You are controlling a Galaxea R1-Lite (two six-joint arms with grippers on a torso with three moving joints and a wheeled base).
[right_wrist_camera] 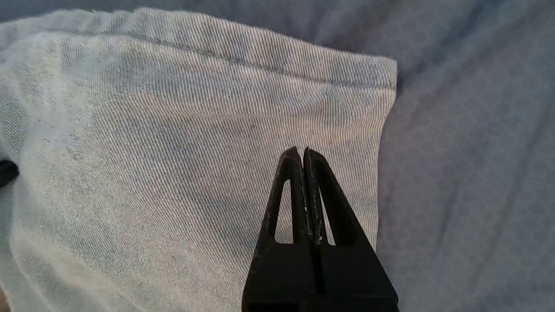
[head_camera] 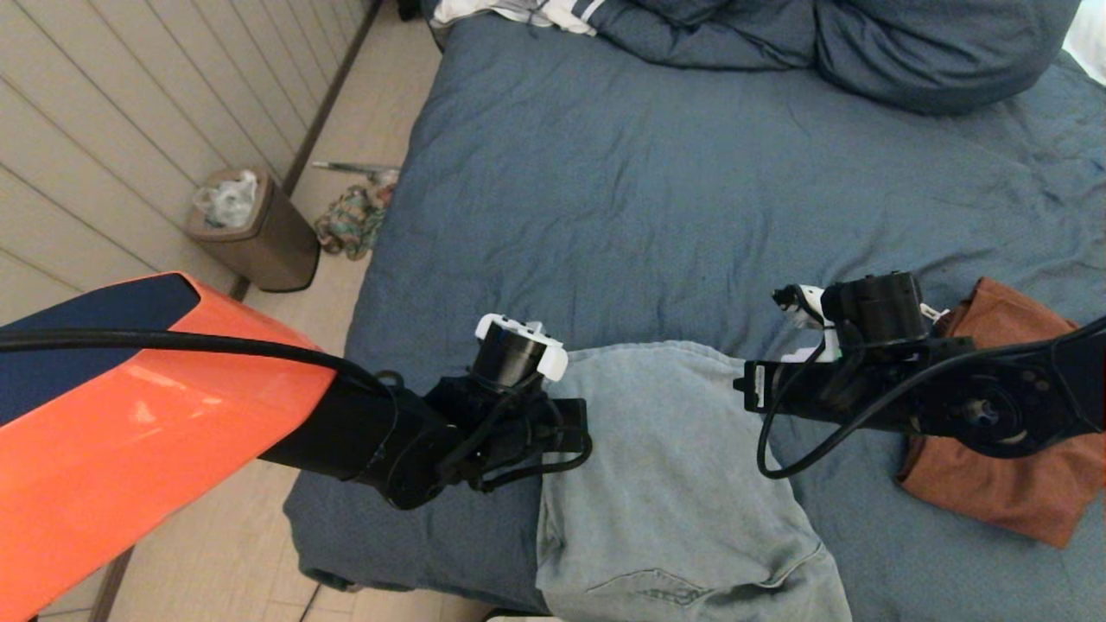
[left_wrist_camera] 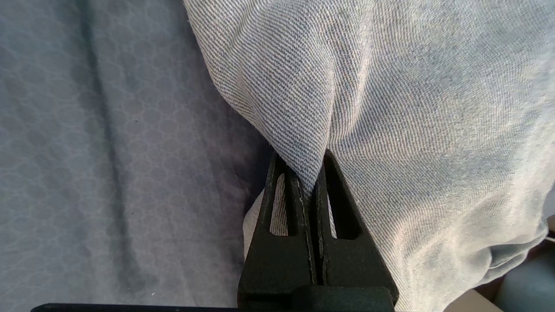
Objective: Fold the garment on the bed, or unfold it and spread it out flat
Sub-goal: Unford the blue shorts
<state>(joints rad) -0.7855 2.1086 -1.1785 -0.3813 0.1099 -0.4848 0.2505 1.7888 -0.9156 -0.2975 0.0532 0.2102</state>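
A pale blue denim garment [head_camera: 674,466] lies on the near edge of the slate-blue bed [head_camera: 605,216], part of it hanging over the front. My left gripper [head_camera: 566,423] is at the garment's left edge; in the left wrist view it [left_wrist_camera: 305,167] is shut on a pinched fold of the denim [left_wrist_camera: 412,108], with bed fabric [left_wrist_camera: 108,151] beside it. My right gripper [head_camera: 752,389] hovers over the garment's right side. In the right wrist view it [right_wrist_camera: 302,149] is shut with nothing in it, above the hemmed corner of the denim [right_wrist_camera: 173,151].
A folded rust-brown cloth [head_camera: 1011,466] lies on the bed under my right arm. Rumpled blue bedding [head_camera: 821,43] is piled at the far end. On the floor to the left stand a brown bin [head_camera: 255,229] and a patterned heap [head_camera: 350,220].
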